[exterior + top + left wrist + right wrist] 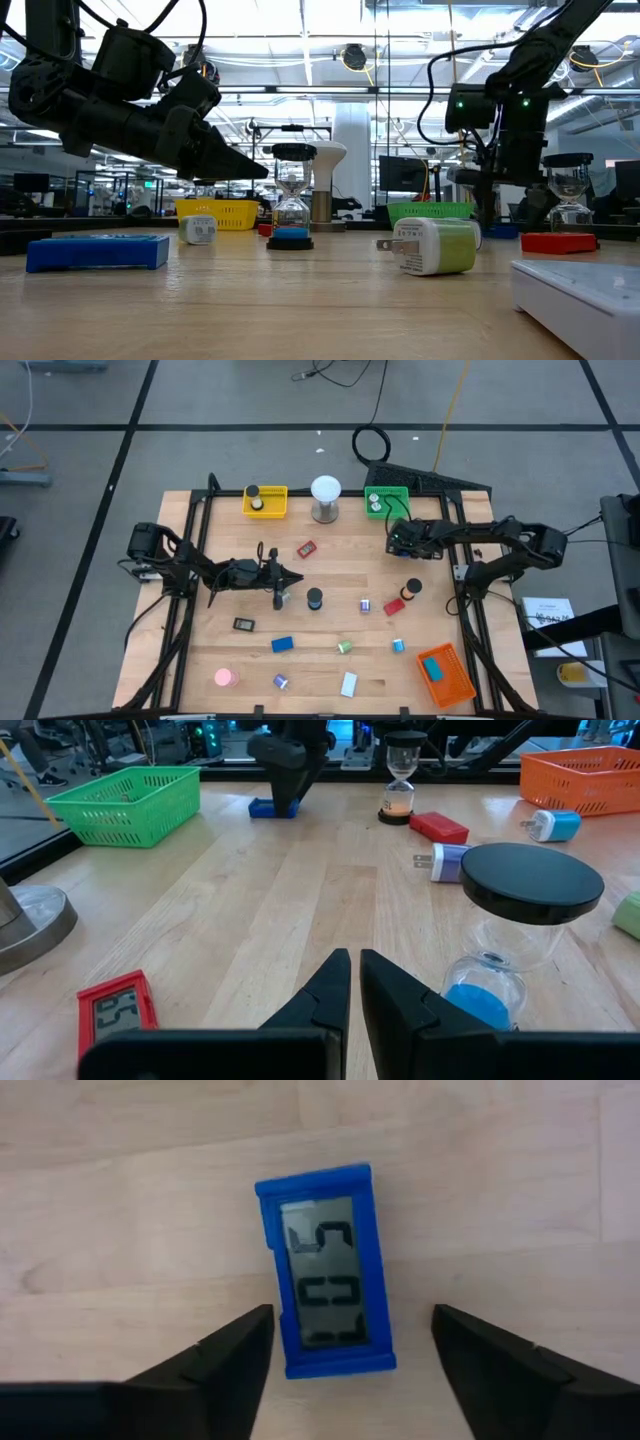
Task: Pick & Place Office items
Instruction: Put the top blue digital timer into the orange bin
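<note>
Blue clock (327,1270) lies face-up, lengthwise between the right gripper (350,1370)'s spread fingers; left gripper (355,982) closed.

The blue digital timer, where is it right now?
In the right wrist view the blue digital timer lies flat on the table directly below the open right gripper; the high view puts that gripper beside the green tray.

- Both arms are matte black, built of chunky segments joined by rounded housings.
- Thin black cables loop along the links.
- The left tool (355,982) has two dark, wedge-shaped fingers tapering to narrow tips.
- The right arm's wrist housing shows small green lights.
</note>
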### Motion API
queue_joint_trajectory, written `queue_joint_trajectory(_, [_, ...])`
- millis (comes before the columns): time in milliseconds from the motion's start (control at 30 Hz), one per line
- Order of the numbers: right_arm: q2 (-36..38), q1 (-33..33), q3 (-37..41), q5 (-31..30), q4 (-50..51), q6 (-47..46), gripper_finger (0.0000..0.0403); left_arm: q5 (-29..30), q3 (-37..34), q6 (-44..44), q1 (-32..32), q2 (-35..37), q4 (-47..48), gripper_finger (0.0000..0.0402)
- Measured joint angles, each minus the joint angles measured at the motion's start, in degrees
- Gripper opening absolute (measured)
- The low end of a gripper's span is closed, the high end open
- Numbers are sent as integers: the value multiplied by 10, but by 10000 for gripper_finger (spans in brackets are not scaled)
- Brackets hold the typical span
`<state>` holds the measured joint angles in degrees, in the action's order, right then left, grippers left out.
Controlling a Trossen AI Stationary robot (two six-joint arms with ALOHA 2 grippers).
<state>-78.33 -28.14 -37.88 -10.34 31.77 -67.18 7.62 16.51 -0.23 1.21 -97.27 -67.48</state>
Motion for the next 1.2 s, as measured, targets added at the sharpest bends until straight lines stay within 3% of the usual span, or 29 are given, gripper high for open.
queue_joint_trajectory(300, [1,0,-2,-1,-2,90,179,0,0,0,0,0,0,31])
queue_joint_trajectory(700, [1,2,-2,-4,-2,156,217,0,0,0,0,0,0,31])
queue_joint_trajectory(1200, [-7,28,14,-31,-43,184,170,0,0,0,0,0,0,31])
